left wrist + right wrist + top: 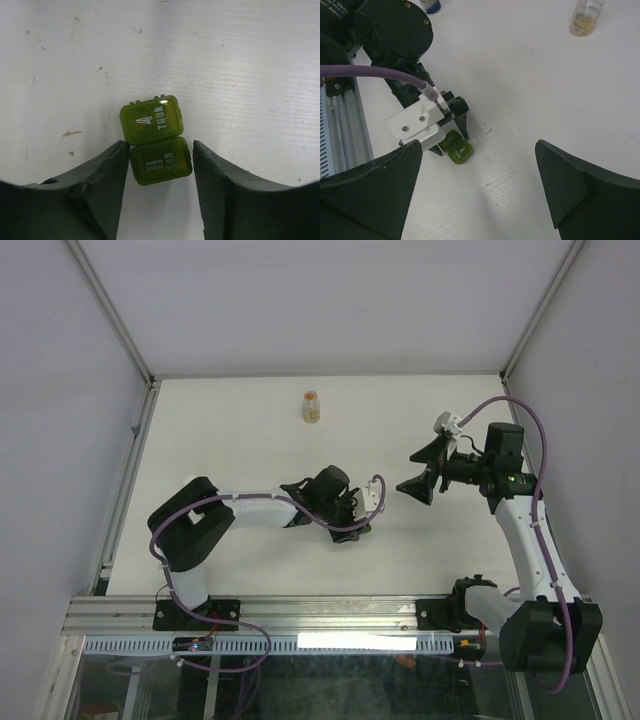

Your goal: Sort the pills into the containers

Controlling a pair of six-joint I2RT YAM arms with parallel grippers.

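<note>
The pills show as a tan mass in a small clear bottle (312,406) standing at the table's far middle; it also shows in the right wrist view (584,17). The containers are two joined olive-green lidded boxes (151,120), the farther one marked "4 THUR". My left gripper (159,147) is open and straddles the nearer box (161,161); its left finger (112,175) touches the box's corner and the right finger (220,180) stands just clear. In the top view it is at the table's middle (363,527). My right gripper (425,472) is open, empty and raised to the right of the boxes (456,146).
A white-capped vial (431,6) stands at the top edge of the right wrist view, beyond the left arm. Metal rails (300,615) run along the near table edge. White walls enclose the table on three sides.
</note>
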